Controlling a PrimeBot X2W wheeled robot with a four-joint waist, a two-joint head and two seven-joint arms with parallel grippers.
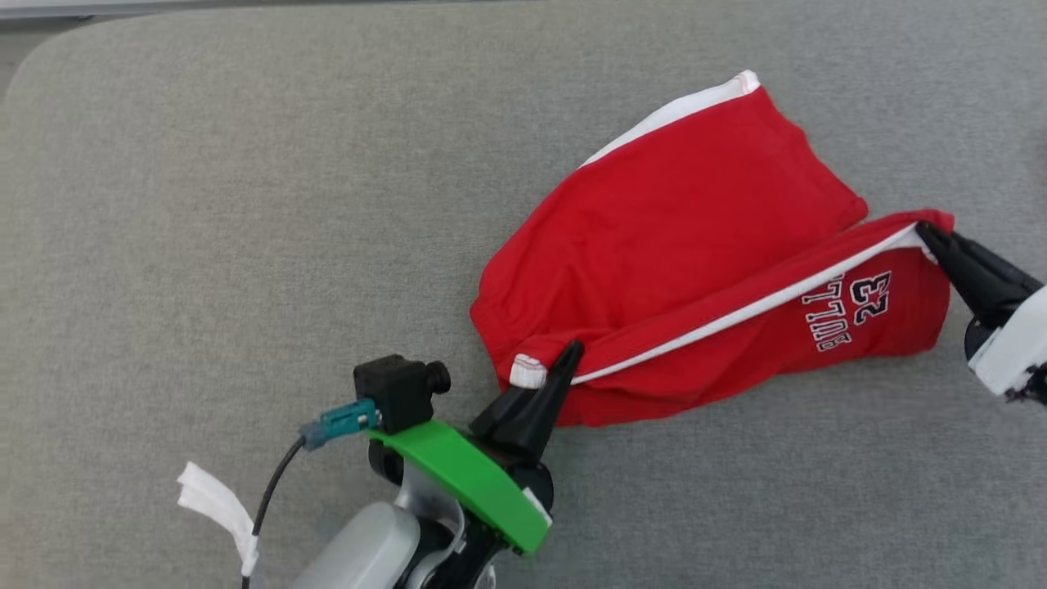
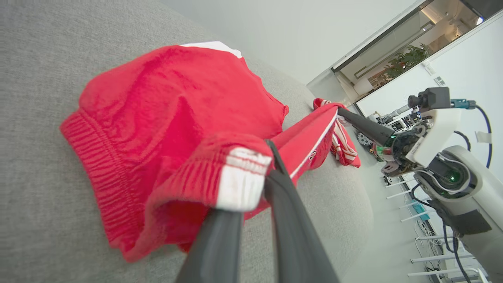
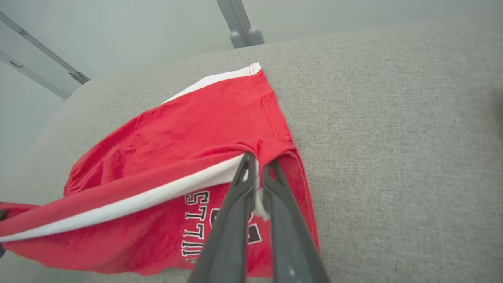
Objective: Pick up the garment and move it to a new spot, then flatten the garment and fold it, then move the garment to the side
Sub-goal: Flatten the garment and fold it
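- Garment: red shorts with a white side stripe, lying on the right half of the worktop, midway between its far and near edges.
- Right tool: clenched on the leg hem.
- Left tool: at the waistband corner with cloth around its fingers; it is gripping.
- Progress (judged): garment placed; the stripe edge is drawn taut and lifted, and the rest is rumpled. Flattening is in hand. Folding and the move to the side are not done.

The bench is lying open across its left half and along its far edge; the red shorts are taking up the right half, with the left gripper and right gripper crowding their ends
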